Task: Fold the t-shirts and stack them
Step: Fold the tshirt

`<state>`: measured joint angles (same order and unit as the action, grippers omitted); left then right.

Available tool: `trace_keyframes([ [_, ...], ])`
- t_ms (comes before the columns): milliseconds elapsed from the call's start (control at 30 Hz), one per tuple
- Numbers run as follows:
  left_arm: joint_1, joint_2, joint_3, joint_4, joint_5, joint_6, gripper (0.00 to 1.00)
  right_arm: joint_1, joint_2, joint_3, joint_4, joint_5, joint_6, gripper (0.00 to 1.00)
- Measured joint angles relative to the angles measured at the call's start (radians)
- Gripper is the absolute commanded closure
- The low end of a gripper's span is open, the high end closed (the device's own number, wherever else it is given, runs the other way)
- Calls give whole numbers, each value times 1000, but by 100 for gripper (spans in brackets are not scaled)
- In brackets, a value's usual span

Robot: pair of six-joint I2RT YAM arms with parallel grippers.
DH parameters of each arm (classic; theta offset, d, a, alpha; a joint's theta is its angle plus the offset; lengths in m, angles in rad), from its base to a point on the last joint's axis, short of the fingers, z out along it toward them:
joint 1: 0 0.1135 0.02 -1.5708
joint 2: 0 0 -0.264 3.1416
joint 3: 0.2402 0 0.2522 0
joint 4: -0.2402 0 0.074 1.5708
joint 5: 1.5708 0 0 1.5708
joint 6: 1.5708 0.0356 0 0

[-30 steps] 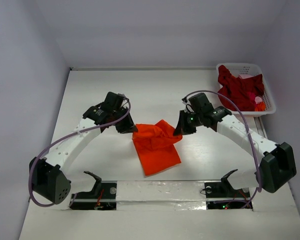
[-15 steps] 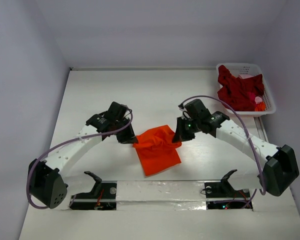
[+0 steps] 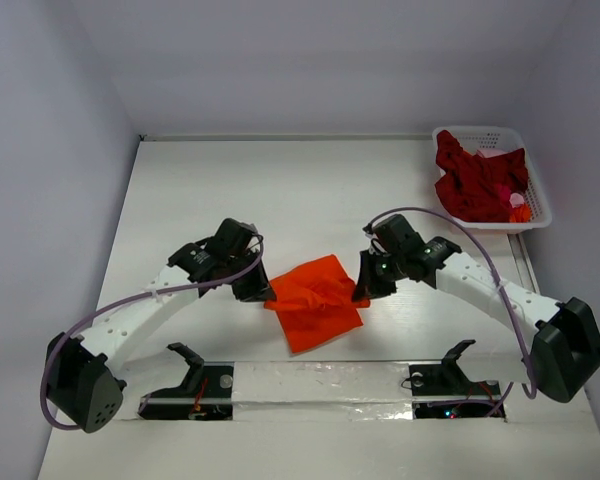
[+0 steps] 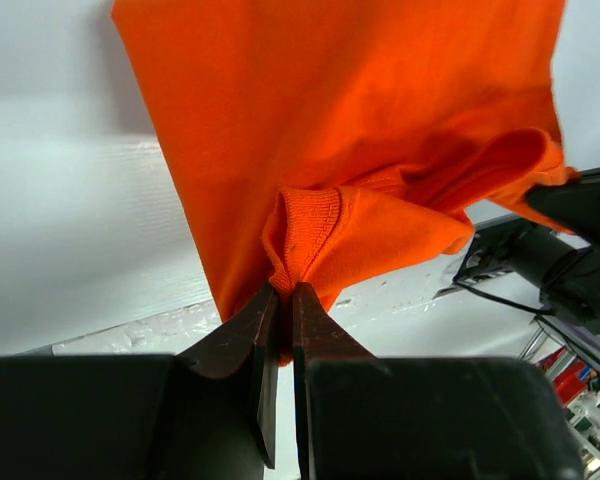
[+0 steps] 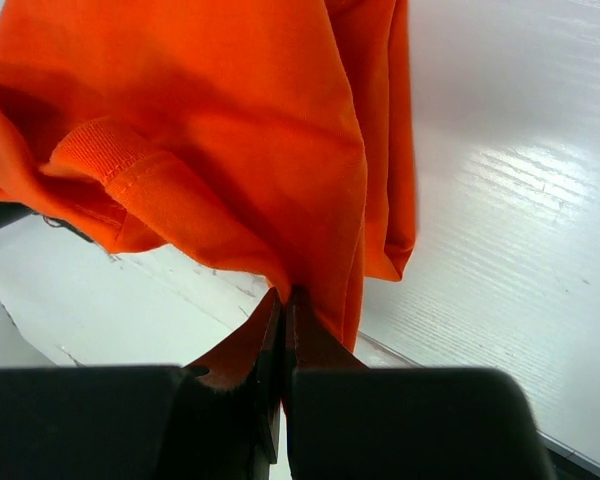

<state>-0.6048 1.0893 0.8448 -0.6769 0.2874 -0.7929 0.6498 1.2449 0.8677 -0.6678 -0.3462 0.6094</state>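
Note:
An orange t-shirt (image 3: 315,305) lies partly folded on the white table near the front middle. My left gripper (image 3: 268,293) is shut on its left edge; the left wrist view shows a ribbed hem of the orange t-shirt (image 4: 310,225) pinched between the jaws of that gripper (image 4: 285,292). My right gripper (image 3: 361,291) is shut on the shirt's right edge, the orange t-shirt (image 5: 210,130) hanging from its jaws (image 5: 283,296). Dark red t-shirts (image 3: 475,180) are heaped in the white basket (image 3: 485,135) at the back right.
White walls enclose the table on three sides. Two black stands (image 3: 190,365) (image 3: 450,365) sit at either end of the taped strip that runs along the near edge close in front of the orange shirt. The right arm's purple cable (image 3: 460,215) arcs above it.
Both grippers have moved toward the near edge, carrying the shirt's far edge forward over the rest of it. The shirt now looks shorter front to back.

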Motion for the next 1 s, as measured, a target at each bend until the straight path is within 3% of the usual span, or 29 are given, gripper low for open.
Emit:
trace_keyframes([
  [600,-94,0,-66,30,31,-37,100,18,-15,-41,17,4,24,100],
  [1000,-228,5,-149,72,15,-98,100,27,-16,-67,35,9,39,100],
])
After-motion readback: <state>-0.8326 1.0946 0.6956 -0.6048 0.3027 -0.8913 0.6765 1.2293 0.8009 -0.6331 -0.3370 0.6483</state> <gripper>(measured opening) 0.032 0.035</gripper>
